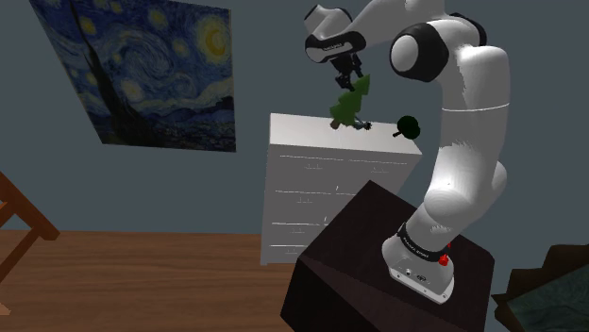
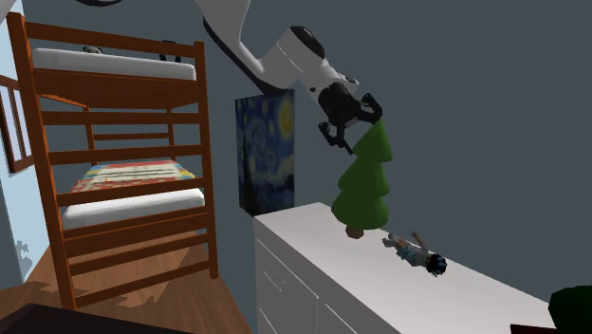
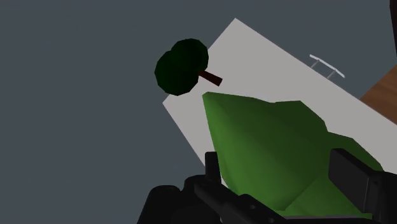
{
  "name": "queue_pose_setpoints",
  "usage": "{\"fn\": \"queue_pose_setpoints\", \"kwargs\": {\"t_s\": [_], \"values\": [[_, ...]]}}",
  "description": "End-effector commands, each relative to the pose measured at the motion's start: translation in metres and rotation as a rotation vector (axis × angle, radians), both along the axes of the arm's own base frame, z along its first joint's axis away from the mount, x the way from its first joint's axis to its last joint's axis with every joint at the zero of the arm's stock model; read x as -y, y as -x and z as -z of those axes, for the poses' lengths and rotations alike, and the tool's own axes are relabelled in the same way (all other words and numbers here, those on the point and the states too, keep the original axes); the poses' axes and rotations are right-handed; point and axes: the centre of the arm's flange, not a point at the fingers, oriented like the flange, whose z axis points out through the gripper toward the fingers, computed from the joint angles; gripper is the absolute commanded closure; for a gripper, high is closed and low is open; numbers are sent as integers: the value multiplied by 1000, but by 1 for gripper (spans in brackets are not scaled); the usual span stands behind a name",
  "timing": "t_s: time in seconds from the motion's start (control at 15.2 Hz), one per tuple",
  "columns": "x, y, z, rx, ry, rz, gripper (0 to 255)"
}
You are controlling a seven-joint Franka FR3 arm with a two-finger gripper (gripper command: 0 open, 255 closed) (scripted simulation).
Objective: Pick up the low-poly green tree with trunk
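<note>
Green tree (image 2: 365, 185): matt, flat-shaded, faceted surfaces. Dresser (image 2: 379, 289) smooth plain white, no sheen; arm (image 1: 472, 141) shell glossy white. Bunk bed (image 2: 123, 90) frame and planked floor (image 1: 142, 273) look like reddish-brown wood.

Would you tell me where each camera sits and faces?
Shoulder view: behind the dark stand, facing the white drawer chest; white arm shows.
Second exterior view: beside the chest, looking along its top; black pincer shows.
Wrist view: on the hand, looking down at the chest; fingers show.
All share the green cone-shaped tree with brown trunk, clasped by the pincer.
</note>
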Motion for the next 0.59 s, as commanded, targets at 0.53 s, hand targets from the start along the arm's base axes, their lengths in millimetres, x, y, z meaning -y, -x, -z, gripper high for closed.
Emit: {"fn": "queue_pose_setpoints", "kwargs": {"t_s": [0.53], "values": [[0, 0, -55, 1, 1, 0, 255]]}}
